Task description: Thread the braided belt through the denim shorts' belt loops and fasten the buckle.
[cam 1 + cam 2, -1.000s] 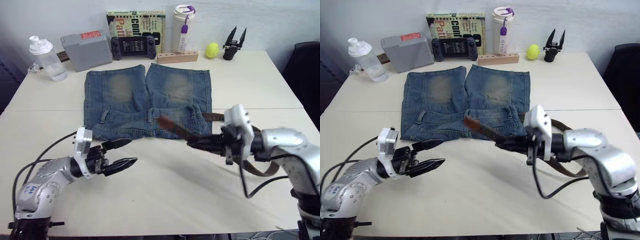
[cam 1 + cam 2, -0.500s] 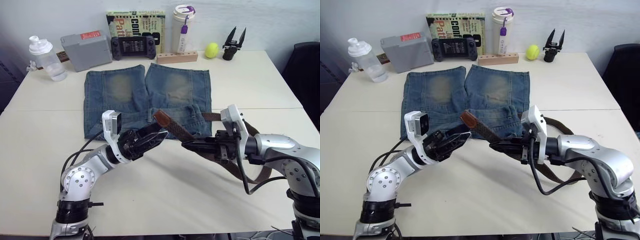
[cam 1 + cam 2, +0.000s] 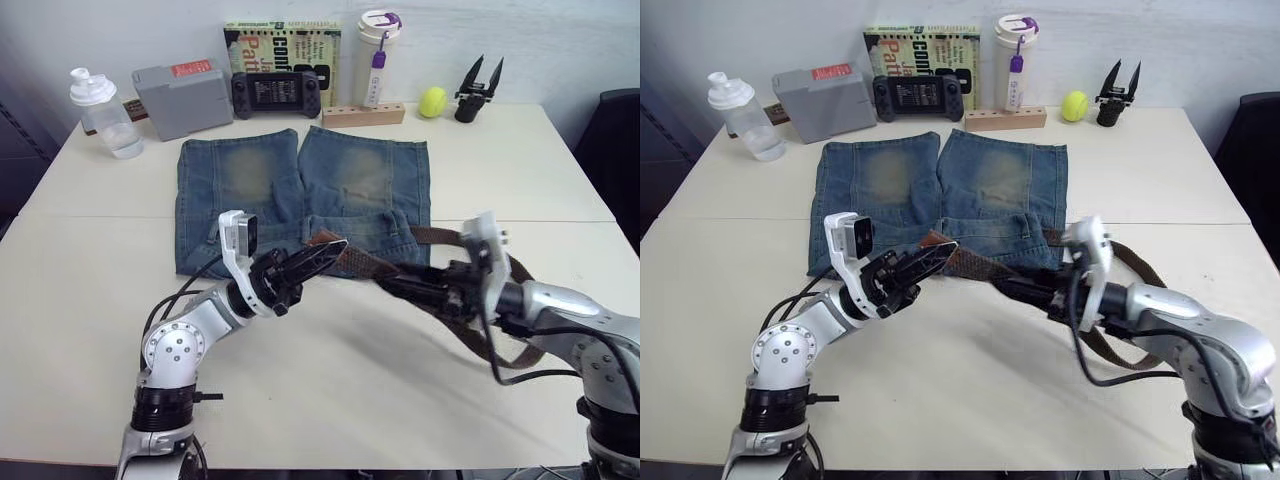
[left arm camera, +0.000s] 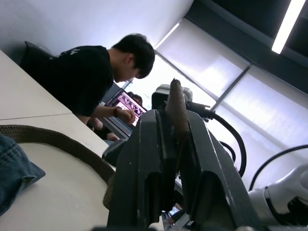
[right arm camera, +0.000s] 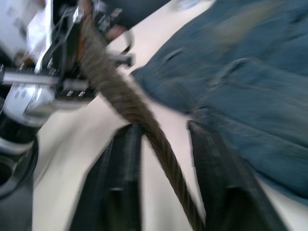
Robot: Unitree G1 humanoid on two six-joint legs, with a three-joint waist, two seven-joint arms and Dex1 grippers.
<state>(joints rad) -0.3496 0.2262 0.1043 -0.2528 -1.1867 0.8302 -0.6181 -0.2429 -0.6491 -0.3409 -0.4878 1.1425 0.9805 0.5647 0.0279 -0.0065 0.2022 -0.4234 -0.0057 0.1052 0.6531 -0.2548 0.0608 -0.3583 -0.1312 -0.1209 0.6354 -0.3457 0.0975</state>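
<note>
My left pincer (image 3: 318, 258) pinches the braided belt (image 3: 365, 263) tip mid-frame, over the denim shorts (image 3: 300, 195). Right wrist view shows my right pincer (image 5: 161, 139) parted, strap running between untouched.

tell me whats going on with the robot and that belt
The robot is passing the braided belt from one arm to the other above the table, just in front of the denim shorts. The left gripper is shut on the belt's tan tip. The right gripper has the strap running between its parted fingers, with the rest looping back past the right arm. The belt's far part runs in behind the waistband, and the shorts lie flat.
</note>
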